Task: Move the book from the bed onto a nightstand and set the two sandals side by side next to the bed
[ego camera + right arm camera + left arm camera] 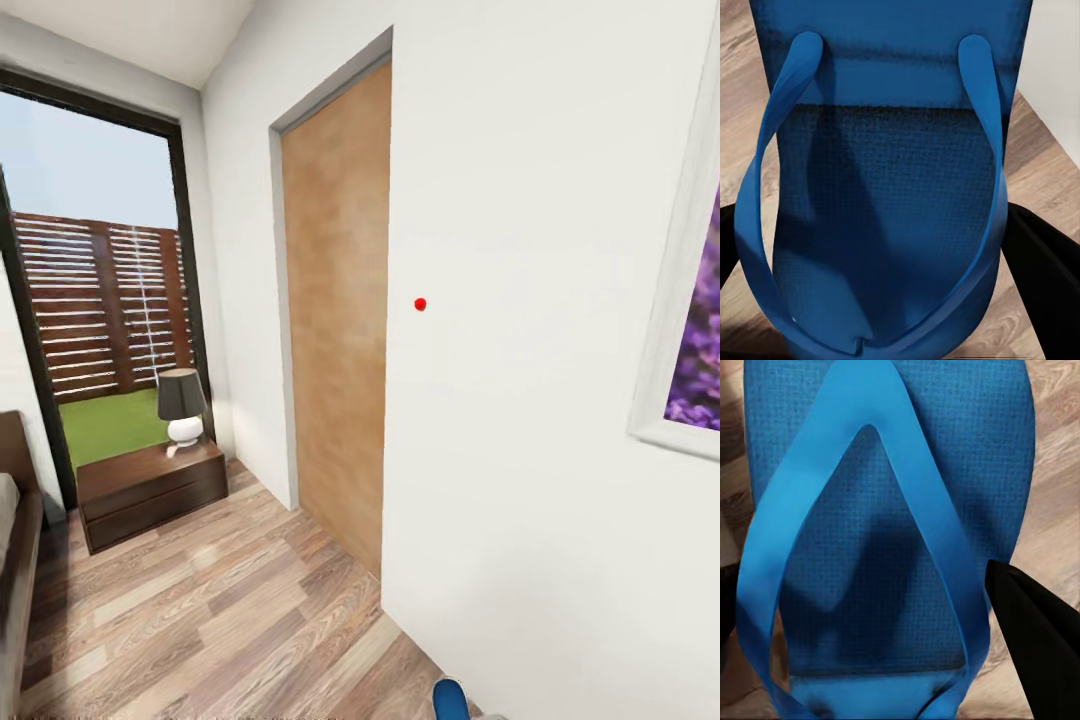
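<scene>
Flanking each dimpled blue sandal (892,510) (892,195), both grippers' black fingers (1031,645) (1046,262) seemingly grasp its Y-strap

In the bedroom, a low dark brown nightstand (150,490) with drawer fronts stands on the wood plank floor (230,610) before the tall dark-framed window (95,270). A strip of the bed (15,570), its dark wooden frame and a bit of grey mattress, shows at the left edge of the head view. One bright blue sandal (889,532), its V-shaped strap up, lies between the left arm's black fingers (1027,637), above the plank floor. The other blue sandal (881,195), strap looping over its textured sole, sits between the right arm's fingers (1046,270). A blue tip shows at the head view's bottom edge.
</scene>
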Robot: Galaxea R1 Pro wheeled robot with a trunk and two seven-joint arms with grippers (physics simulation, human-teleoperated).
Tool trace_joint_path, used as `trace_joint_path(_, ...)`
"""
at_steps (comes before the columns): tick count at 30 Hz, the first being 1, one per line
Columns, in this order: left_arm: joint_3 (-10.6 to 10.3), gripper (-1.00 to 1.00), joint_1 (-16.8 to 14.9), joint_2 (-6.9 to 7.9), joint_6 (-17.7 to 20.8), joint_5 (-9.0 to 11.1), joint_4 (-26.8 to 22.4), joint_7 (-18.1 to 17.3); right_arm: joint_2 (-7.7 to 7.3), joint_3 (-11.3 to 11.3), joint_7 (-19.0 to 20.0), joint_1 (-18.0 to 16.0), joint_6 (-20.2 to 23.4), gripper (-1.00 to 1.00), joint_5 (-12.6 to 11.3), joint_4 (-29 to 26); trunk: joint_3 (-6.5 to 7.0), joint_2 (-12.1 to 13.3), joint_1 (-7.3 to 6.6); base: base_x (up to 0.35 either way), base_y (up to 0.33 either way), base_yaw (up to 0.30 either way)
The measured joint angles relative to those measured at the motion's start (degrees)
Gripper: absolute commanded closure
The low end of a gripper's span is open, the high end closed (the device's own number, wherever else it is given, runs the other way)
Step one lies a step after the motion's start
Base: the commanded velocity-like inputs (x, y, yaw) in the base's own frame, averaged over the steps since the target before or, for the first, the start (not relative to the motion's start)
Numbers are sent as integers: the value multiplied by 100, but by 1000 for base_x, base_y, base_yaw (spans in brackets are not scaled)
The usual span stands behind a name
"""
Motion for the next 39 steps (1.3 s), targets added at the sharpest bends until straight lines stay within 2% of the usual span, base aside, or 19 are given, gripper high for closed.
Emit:
trace_joint_path(6, -20, 100, -2, -14, 7, 21, 210, 3, 0, -1, -1, -1, 0, 100, -12, 85, -18, -1, 0, 0, 0, 183)
trace_joint_path(13, -23, 100, 7, -346, -5, 26, 443, 3, -6, -7, -6, 55, -7, 100, -37, 330, -31, -1, 0, 0, 0, 44)
trace_joint_path(18, -22, 100, 18, -455, -7, 19, 478, 4, -7, -16, -10, 168, -11, 100, -63, 369, -33, -1, 0, 0, 0, 10)
trace_joint_path(23, -23, 100, 16, -489, -7, 15, 490, 4, -19, -22, -11, 350, -15, 100, -81, 382, -34, -1, 0, 0, 0, 3)
trace_joint_path(30, -23, 100, 15, -497, -6, 14, 489, 4, -5, -23, -12, 439, -17, 100, -86, 387, -34, -1, 0, 0, 0, 27)
trace_joint_path(39, -22, 100, 15, -495, -7, 23, 485, 3, -7, -26, -5, 471, -14, 100, -85, 389, -34, 0, 0, 0, 0, 209)
